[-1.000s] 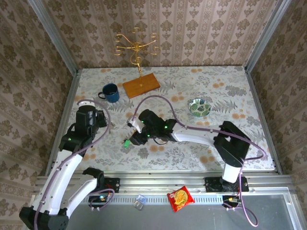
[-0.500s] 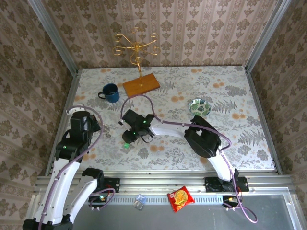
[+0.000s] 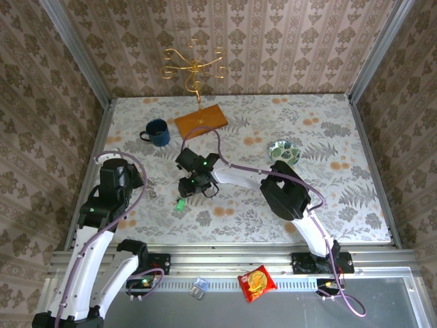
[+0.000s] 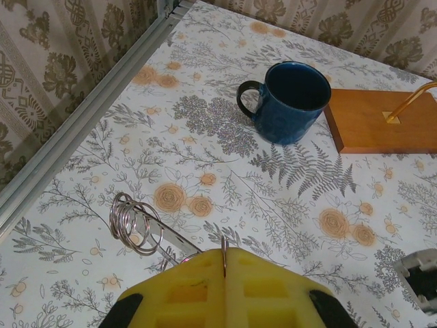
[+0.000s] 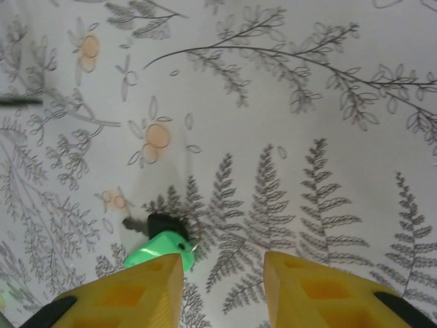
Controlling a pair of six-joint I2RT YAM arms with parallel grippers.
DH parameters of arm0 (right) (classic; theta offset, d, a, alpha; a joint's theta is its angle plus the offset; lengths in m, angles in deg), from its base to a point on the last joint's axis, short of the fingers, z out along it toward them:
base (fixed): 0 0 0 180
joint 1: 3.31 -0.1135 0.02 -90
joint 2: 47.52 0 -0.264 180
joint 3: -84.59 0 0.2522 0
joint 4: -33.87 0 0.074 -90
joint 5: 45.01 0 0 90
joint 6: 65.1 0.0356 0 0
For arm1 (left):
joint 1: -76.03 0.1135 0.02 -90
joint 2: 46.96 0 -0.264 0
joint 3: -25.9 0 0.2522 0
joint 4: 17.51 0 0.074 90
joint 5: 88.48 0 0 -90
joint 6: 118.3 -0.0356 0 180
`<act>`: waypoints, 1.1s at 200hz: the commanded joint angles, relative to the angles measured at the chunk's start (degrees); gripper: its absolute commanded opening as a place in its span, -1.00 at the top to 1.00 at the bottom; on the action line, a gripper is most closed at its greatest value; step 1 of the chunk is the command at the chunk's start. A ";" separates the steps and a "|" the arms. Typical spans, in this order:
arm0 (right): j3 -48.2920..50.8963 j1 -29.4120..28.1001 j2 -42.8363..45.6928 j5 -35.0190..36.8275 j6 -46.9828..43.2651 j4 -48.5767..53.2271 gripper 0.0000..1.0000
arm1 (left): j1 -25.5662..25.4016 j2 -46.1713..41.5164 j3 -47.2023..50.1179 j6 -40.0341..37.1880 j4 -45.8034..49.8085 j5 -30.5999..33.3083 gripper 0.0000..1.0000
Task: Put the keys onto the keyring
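Observation:
Two keys lie together on the flowered table: a bright green-headed key and a dark key partly under it, with a tiny wire loop at the green head. My right gripper hovers open just above them, the green head beside its left fingertip, nothing between the fingers. In the left wrist view, my left gripper is shut on the keyring, a thin wire loop pinched edge-on between the yellow pads. A bundle of silver wire rings on a flat metal strip sticks out left of the pads.
A blue mug and a wooden base carrying a gold stand sit at the back. A small patterned bowl is to the right. An aluminium rail borders the table's left side.
The right arm swung its elbow in from the right and its gripper shifted left and slightly back above the keys. The left arm drew back toward the near left. The keys stayed put.

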 commanded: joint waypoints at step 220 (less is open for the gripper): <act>-12.43 1.10 -9.70 -13.79 2.37 9.40 0.44 | 0.41 0.47 0.45 0.33 -1.08 -1.15 1.00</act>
